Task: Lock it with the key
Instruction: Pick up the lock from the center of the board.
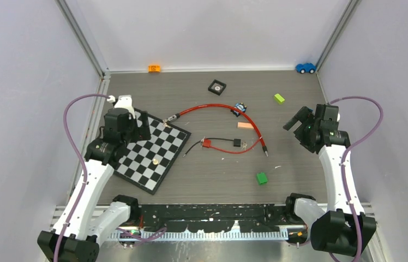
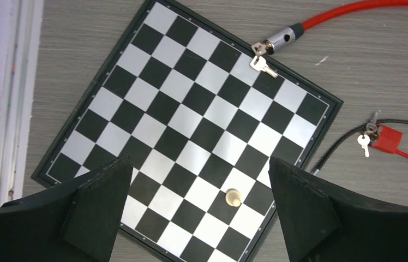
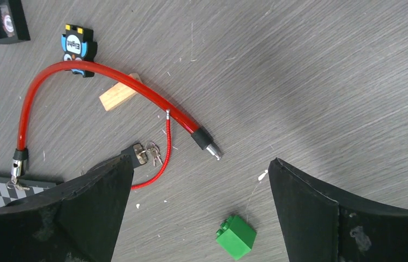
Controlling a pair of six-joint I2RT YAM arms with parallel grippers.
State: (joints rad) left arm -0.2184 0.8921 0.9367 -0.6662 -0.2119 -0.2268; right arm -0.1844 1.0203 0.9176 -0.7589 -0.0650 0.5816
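A thick red cable lock (image 1: pixel 218 107) lies curved on the table. Its silver lock head (image 2: pixel 281 39) rests at the chessboard's far edge, and a small silver key (image 2: pixel 263 65) on a ring lies next to it. The cable's pin end (image 3: pixel 208 144) lies free on the table. My left gripper (image 2: pixel 199 207) hovers open above the chessboard (image 2: pixel 191 109), well short of the key. On the right side my right gripper (image 3: pixel 202 210) hangs open over bare table, apart from the pin end.
A pale pawn (image 2: pixel 233 197) stands on the chessboard. A thin cable with a small red padlock (image 1: pixel 208 144) and a black lock with keys (image 3: pixel 136 153) lies mid-table. Also around are green bricks (image 1: pixel 262 178) (image 1: pixel 279 98), a wooden block (image 1: pixel 245 125), a black frame (image 1: pixel 217 87), an orange brick (image 1: pixel 154 68) and a blue car (image 1: pixel 305 67).
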